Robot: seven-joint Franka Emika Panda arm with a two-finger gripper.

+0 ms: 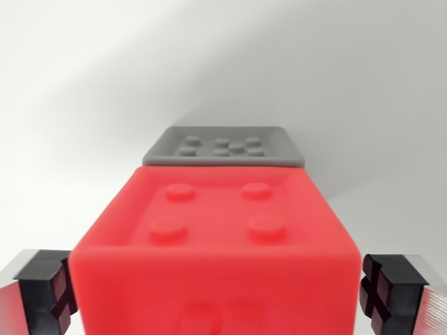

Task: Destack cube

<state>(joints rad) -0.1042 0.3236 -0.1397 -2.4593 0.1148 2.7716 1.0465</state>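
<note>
- Wrist view, far left: left finger pad (43, 289), black w/ cross grooves, just beside red cube (216, 244), thin gap visible.
- Centre: red cube between fingers, close under cam, four studs up; top face level, no clear long axis, sides about square to fingers.
- Behind it: grey cube (225, 145), seven-stud face up, lower and further off; whether touching red cube, cannot tell.
- Right: other pad (392, 289), also just off cube wall. Gripper (218, 293) open, straddling, not clamping.
- Handling guess: rigid plastic, light, smooth walls, maybe slippery; best grip on the two opp. side walls, mid-height.
- White worktop (77, 105) around, otherwise bare.
</note>
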